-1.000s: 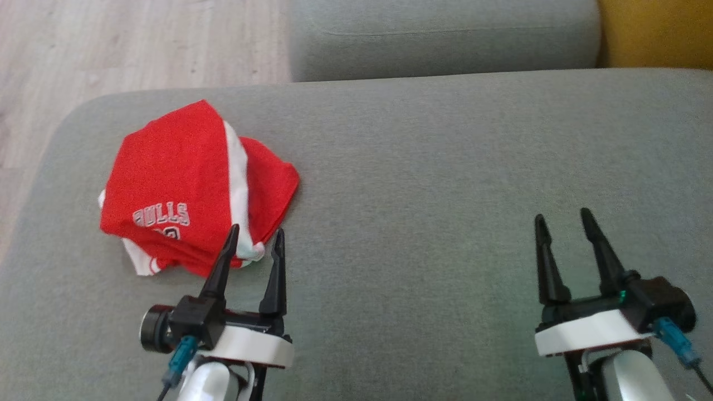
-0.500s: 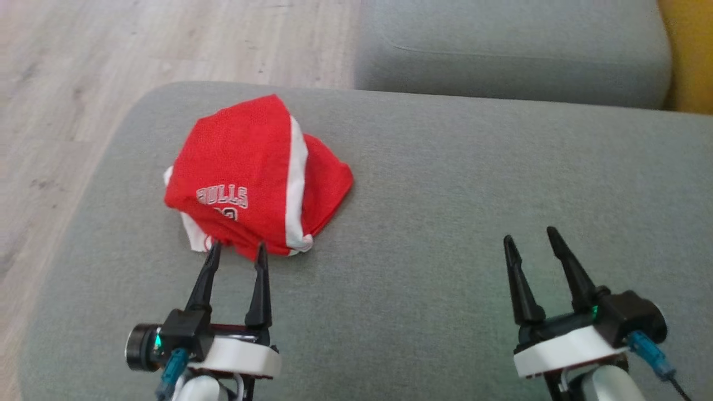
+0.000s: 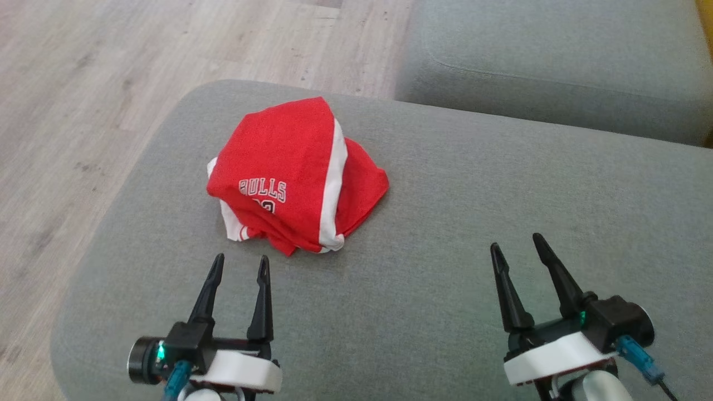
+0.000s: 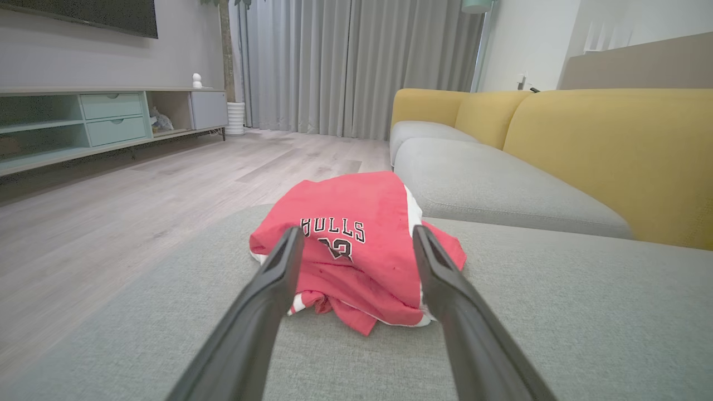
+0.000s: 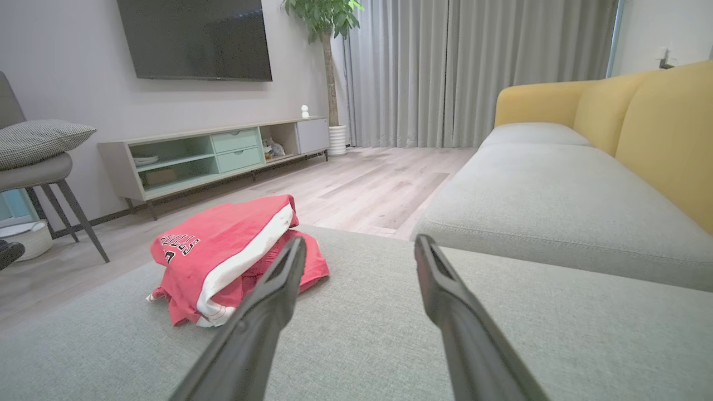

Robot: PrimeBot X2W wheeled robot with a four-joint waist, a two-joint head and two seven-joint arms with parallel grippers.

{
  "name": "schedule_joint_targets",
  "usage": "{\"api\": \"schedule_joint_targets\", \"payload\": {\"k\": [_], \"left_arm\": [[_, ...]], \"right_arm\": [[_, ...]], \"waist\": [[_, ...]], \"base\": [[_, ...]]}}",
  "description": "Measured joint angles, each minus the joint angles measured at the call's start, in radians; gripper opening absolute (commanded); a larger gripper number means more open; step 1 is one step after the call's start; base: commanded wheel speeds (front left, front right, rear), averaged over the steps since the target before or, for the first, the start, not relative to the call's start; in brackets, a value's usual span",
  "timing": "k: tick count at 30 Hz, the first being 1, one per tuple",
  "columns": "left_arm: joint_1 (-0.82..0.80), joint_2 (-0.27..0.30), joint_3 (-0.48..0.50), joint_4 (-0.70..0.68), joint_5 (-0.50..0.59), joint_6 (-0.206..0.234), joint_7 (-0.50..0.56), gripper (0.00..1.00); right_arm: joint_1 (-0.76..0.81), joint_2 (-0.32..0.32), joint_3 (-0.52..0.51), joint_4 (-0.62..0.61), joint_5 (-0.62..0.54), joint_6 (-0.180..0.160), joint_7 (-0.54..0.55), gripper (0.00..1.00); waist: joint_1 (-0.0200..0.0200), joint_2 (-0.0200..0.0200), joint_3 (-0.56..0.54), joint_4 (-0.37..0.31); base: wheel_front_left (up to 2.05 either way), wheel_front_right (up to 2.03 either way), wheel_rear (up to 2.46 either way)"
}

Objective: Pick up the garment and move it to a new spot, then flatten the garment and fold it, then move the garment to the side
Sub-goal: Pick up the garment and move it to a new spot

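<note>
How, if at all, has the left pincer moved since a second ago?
Yes. Against the red garment, the left pincer has backed toward the robot: its tips overlapped the hem, now stand clear.

Right gripper (image 5: 359, 248) fingers parted, bottom right, empty. Red garment (image 5: 223, 253) bunched (white stripe showing) left of centre on grey cushion (image 5: 501, 334).
</note>
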Motion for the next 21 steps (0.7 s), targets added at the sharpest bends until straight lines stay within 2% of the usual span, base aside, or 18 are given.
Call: {"api": "schedule_joint_targets", "payload": {"k": [7, 14, 21], "left_arm": [[0.000, 0.000, 0.000, 0.000, 0.009, -0.002, 0.000, 1.00], [-0.010, 0.003, -0.016, 0.021, 0.069, -0.020, 0.000, 1.00], [-0.222, 0.022, -0.090, 0.129, 0.156, -0.068, 0.028, 1.00]], "right_arm": [[0.004, 0.000, 0.015, 0.000, 0.008, 0.000, 0.000, 1.00], [0.004, 0.000, 0.013, -0.002, 0.007, 0.000, 0.000, 1.00], [-0.032, 0.000, -0.023, -0.018, -0.002, 0.000, 0.000, 1.00]], "waist": [[0.0000, 0.0000, 0.006, 0.028], [0.0000, 0.0000, 0.042, 0.008], [0.0000, 0.0000, 0.121, -0.030]], "base": [[0.00, 0.00, 0.00], [0.00, 0.00, 0.00], [0.00, 0.00, 0.00]]}}
